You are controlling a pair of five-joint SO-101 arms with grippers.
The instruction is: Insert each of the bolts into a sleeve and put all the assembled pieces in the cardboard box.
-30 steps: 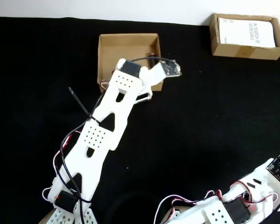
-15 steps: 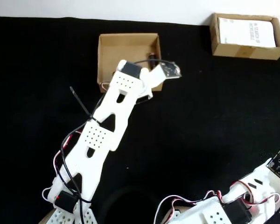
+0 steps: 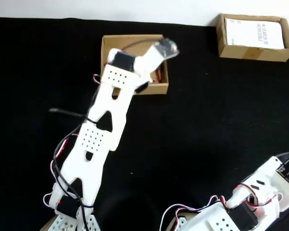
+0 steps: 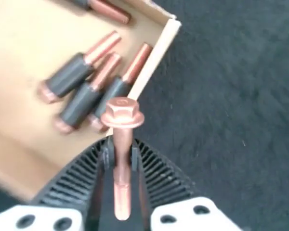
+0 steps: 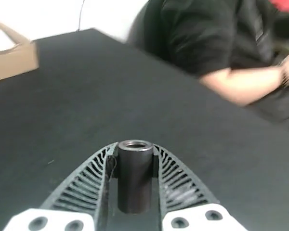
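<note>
Swinging out over the cardboard box (image 3: pixel 104 62) at the bench's far edge, the left pincer (image 4: pixel 120 144) grips an unsleeved bolt (image 4: pixel 122 115); the right pincer (image 5: pixel 135 147) clamps the sleeve (image 5: pixel 135 178); insertion remains outstanding.

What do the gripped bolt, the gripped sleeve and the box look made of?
Bolt: likely copper-plated metal, shiny reddish sheen. Sleeve: dark matte tube, perhaps blackened metal or plastic; unclear. Cardboard box: plain brown cardboard, pale raw cut edge.
</note>
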